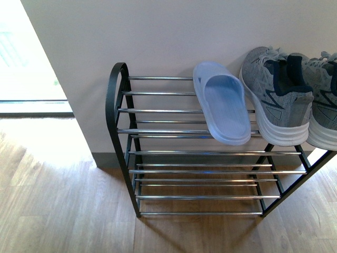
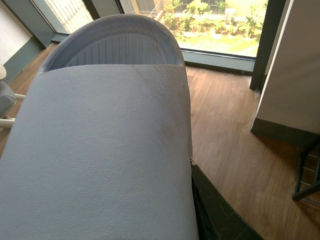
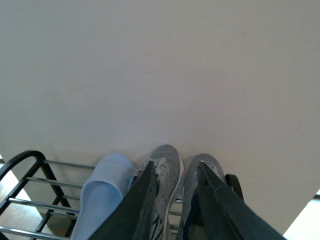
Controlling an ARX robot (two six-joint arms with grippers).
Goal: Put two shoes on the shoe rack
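One pale blue slide sandal [image 1: 224, 108] lies on the top shelf of the shoe rack [image 1: 158, 110], toe toward the wall. Two grey knit sneakers [image 1: 276, 100] [image 1: 324, 105] stand next to it at the right end. No arm shows in the front view. In the left wrist view a second pale blue slide sandal [image 2: 105, 150] fills most of the picture, and my left gripper [image 2: 185, 190] is shut on it, with one dark finger [image 2: 215, 210] showing along its edge. My right gripper [image 3: 176, 167] is open above the sneakers [image 3: 167, 170], with nothing between its fingers.
The rack stands against a pale wall [image 1: 184, 37] on a wooden floor [image 1: 52, 200]. Its lower shelves [image 1: 200, 184] hold nothing. A bright floor-level window [image 2: 215, 25] is off to the left. A corner of the rack's black frame [image 2: 307, 175] shows in the left wrist view.
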